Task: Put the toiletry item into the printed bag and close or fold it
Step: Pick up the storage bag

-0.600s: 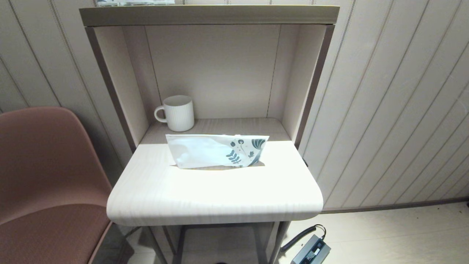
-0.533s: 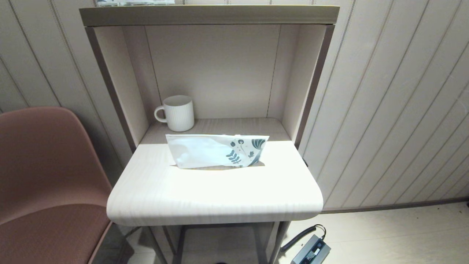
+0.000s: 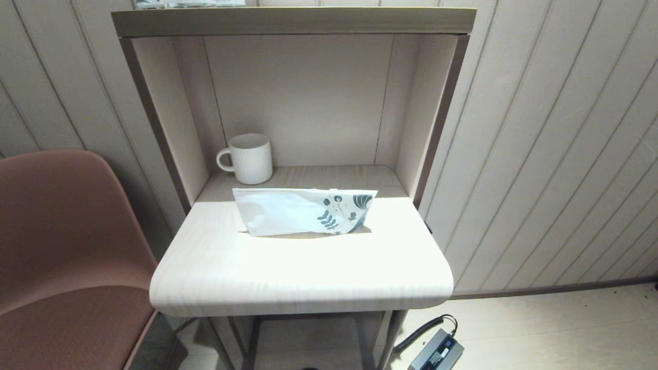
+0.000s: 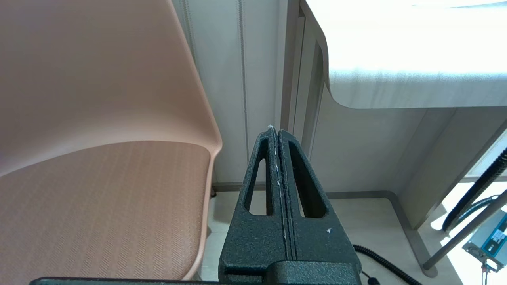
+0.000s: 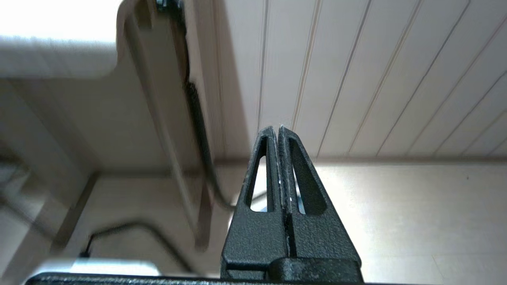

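Observation:
The printed bag (image 3: 303, 211) lies on the white table (image 3: 298, 272), a white pouch with teal leaves and flowers at its right end. No toiletry item shows in any view. Neither arm appears in the head view. My left gripper (image 4: 276, 130) hangs low beside the table's left front corner, shut with nothing in it. My right gripper (image 5: 277, 129) hangs low at the table's right side above the floor, shut and empty as well.
A white ribbed mug (image 3: 249, 158) stands in the alcove behind the bag. A pink chair (image 3: 61, 246) is at the left, close to the left gripper. A power adapter with coiled cable (image 3: 437, 349) lies on the floor under the table's right side.

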